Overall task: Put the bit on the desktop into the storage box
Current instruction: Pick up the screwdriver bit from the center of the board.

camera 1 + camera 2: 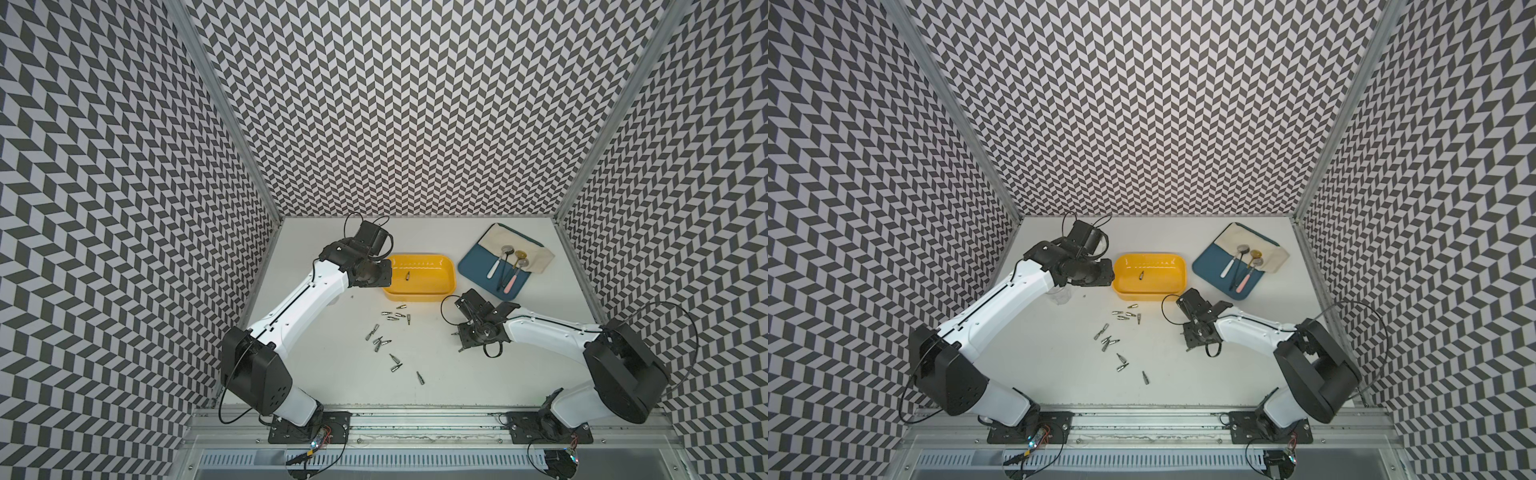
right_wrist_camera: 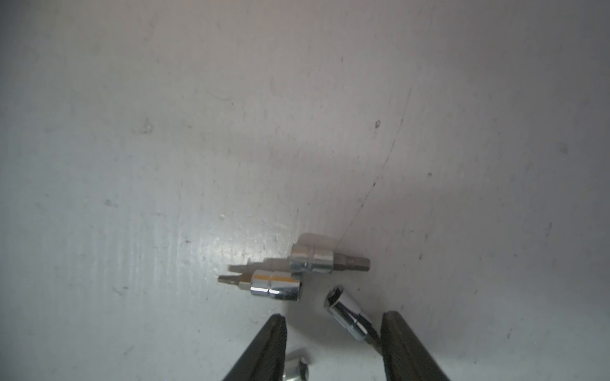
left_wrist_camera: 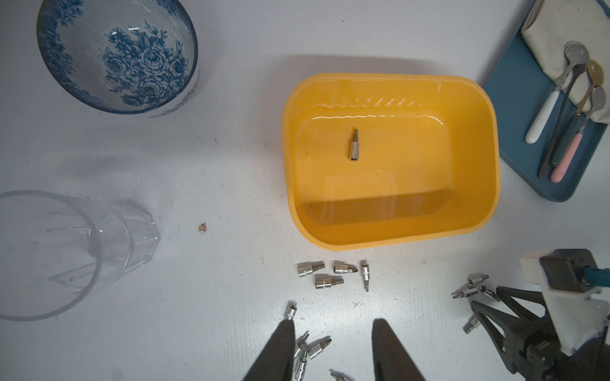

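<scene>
An off-white desktop (image 1: 457, 374), matte and scuffed, is enclosed by black-and-white chevron walls (image 1: 415, 104). Near the centre of both top views the storage box (image 1: 436, 286) is seen on it: a shallow, glossy yellow plastic tub with rounded corners. One small chrome bit (image 1: 407, 276) is lying inside, left of its middle. Just below the box in the frame, many loose bits (image 1: 392, 318), short shiny steel sockets with dark tips, are scattered on the desktop.

At the box's lower right the right gripper (image 2: 333, 316) is lowered over the surface. Its dark tapered fingers are spread, and a socket bit (image 2: 351, 320) lies between them, close to one finger, unclamped. The left gripper (image 3: 333, 325) is held by the box's left edge, fingers parted, nothing grasped.

To the upper right, a blue tray (image 1: 478, 270) carries a cream cloth (image 1: 536, 255) and spoons (image 1: 506, 250). A blue-flowered bowl (image 3: 115, 56) and a clear ribbed glass (image 3: 66, 250) stand left of the box, largely hidden under the left arm in the top views.
</scene>
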You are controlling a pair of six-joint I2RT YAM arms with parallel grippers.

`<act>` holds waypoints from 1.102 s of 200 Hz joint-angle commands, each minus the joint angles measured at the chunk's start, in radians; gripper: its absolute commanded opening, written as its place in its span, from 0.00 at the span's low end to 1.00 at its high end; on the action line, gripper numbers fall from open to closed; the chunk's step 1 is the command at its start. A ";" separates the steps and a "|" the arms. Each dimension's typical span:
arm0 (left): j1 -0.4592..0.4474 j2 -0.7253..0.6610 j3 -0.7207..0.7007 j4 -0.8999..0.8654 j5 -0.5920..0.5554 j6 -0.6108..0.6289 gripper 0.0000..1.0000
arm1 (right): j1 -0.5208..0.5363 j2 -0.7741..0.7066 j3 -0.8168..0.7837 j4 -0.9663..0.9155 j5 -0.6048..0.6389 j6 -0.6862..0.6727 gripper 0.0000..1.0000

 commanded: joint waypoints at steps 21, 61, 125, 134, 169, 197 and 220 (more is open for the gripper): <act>-0.006 -0.036 -0.007 -0.005 -0.017 -0.007 0.43 | -0.002 0.035 0.019 0.024 0.029 -0.019 0.50; -0.021 -0.065 -0.039 -0.008 -0.020 -0.007 0.43 | -0.002 0.058 0.030 0.028 0.028 -0.028 0.44; -0.037 -0.126 -0.108 -0.006 -0.012 -0.032 0.44 | -0.002 0.065 0.033 0.005 0.004 -0.027 0.37; -0.039 -0.135 -0.114 -0.009 -0.009 -0.034 0.44 | -0.002 0.066 0.033 0.002 0.005 -0.027 0.37; -0.063 -0.171 -0.142 -0.012 0.005 -0.058 0.45 | -0.002 0.059 0.030 -0.007 0.008 -0.026 0.36; -0.114 -0.191 -0.176 -0.004 0.007 -0.090 0.45 | -0.002 0.065 0.029 -0.015 0.007 -0.027 0.30; -0.153 -0.201 -0.211 0.002 0.003 -0.120 0.45 | -0.002 0.063 0.023 -0.016 0.006 -0.027 0.26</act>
